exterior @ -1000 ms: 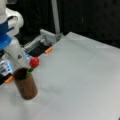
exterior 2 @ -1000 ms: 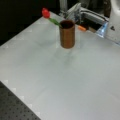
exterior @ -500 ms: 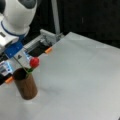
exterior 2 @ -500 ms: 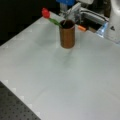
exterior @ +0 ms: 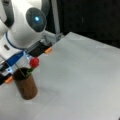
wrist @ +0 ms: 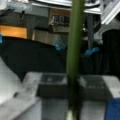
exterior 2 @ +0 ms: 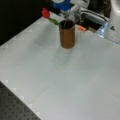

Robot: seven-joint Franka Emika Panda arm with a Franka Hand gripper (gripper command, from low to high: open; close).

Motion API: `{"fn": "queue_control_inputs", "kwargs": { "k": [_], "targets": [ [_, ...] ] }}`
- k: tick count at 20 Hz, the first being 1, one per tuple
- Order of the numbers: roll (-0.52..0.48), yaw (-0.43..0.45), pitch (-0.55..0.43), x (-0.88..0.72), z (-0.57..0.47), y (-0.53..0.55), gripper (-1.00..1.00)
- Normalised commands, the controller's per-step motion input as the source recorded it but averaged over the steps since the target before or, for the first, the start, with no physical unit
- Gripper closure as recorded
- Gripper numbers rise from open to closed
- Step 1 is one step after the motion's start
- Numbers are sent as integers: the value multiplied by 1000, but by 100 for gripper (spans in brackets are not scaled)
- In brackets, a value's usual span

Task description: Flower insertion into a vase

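Note:
The brown wood-look vase (exterior: 25,86) (exterior 2: 67,34) stands upright on the white table. The flower's red head (exterior: 34,62) (exterior 2: 45,12) sticks out over the rim, tilted, and its green stem (exterior 2: 55,22) runs down into the dark mouth. In the wrist view a second green stem (wrist: 75,50) runs straight up between the grey pads (wrist: 52,86), and my gripper (wrist: 73,87) is shut on it. In both front views the gripper hangs just behind the vase, largely hidden by the arm.
The white arm (exterior: 23,27) fills a front view's upper left. Behind the vase lie a metal rail (exterior 2: 93,18) and orange tabs (exterior: 48,50) (exterior 2: 81,28). The table edge (exterior 2: 15,87) borders a dark perforated board.
The arm has shifted slightly over the vase. The flower's red head stays in nearly the same place at the rim.

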Motion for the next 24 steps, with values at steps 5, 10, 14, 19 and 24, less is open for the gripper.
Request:
{"fn": "queue_control_inputs", "kwargs": {
  "k": [5, 10, 14, 19, 24],
  "targets": [
    [-108, -35, 38, -89, 1, -9, 100],
    [-101, -38, -61, 16, -231, 42, 100],
    [-95, -26, -97, 145, -371, 82, 100],
    [-75, -36, -64, 187, -336, 73, 100],
    [-80, -56, -20, 202, -300, 72, 100]
  ]
}}
